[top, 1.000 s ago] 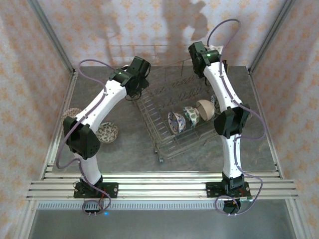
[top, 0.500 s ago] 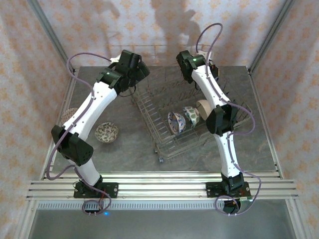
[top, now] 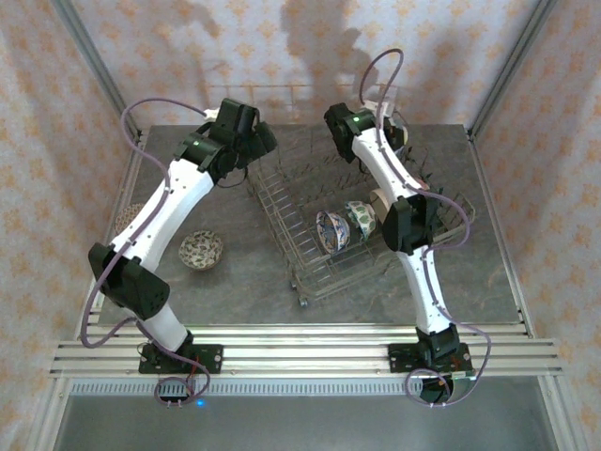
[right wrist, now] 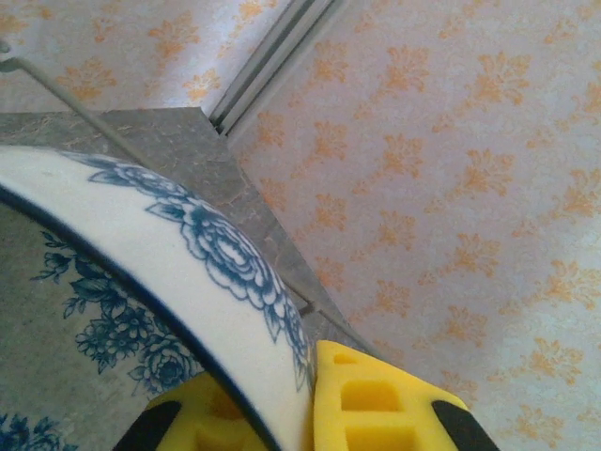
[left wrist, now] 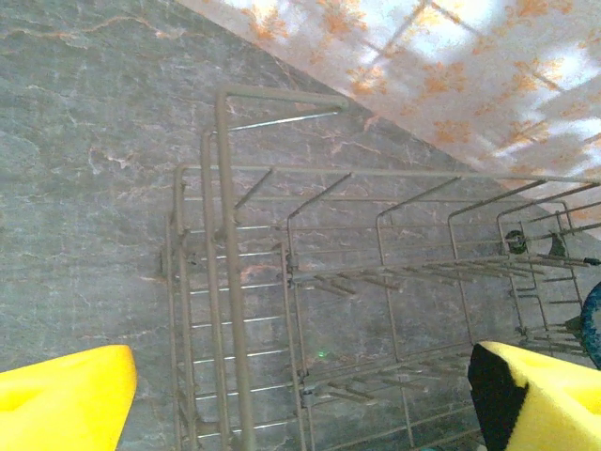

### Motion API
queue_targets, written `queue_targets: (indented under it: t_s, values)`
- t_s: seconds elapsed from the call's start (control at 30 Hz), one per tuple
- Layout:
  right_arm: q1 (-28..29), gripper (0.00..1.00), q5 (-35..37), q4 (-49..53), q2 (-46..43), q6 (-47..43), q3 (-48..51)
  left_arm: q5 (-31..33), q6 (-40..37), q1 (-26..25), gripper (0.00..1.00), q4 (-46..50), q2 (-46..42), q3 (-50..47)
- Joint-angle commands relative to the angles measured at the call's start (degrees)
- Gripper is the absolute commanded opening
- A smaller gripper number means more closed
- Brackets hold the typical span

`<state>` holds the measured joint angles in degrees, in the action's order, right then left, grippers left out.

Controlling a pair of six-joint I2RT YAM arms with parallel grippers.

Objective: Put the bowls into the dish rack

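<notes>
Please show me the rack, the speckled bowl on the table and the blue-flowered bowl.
Rack [top: 286, 211], top view, bare wires of its left half.
Speckled bowl [top: 201, 250], top view, middle of its inside.
Blue-flowered bowl [right wrist: 221, 254], right wrist view, painted flower on its white band.

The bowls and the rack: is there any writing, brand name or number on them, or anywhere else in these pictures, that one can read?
None: no letters or numbers can be read anywhere.
blue-flowered bowl: painted flowers, no words.
dish rack: bare wire, no label.
wallpaper: orange flower pattern only.
bowls in the rack, seen from above: too small to tell any mark.
</notes>
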<state>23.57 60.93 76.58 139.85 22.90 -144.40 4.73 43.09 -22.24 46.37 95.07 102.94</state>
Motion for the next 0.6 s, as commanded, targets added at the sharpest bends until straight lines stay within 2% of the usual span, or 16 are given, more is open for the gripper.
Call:
queue_targets:
  t_s: [0.0, 0.13, 0.57]
  values:
    - [0.4, 0.00, 6.3, -1.9, 0.6, 0.2, -2.0, 1.0, -2.0, 0.9, 0.97, -1.0, -2.8, -1.0]
    - [0.4, 0.00, 8.1, -2.0, 1.6, 0.0, -1.8, 1.0, -2.6, 1.6, 0.98, -1.1, -3.8, -1.8]
    - [1.7, 0.00, 8.7, -11.2, 4.3, -10.6, -0.4, 1.0, -3.5, 2.5, 0.99, -2.1, -6.1, -4.6]
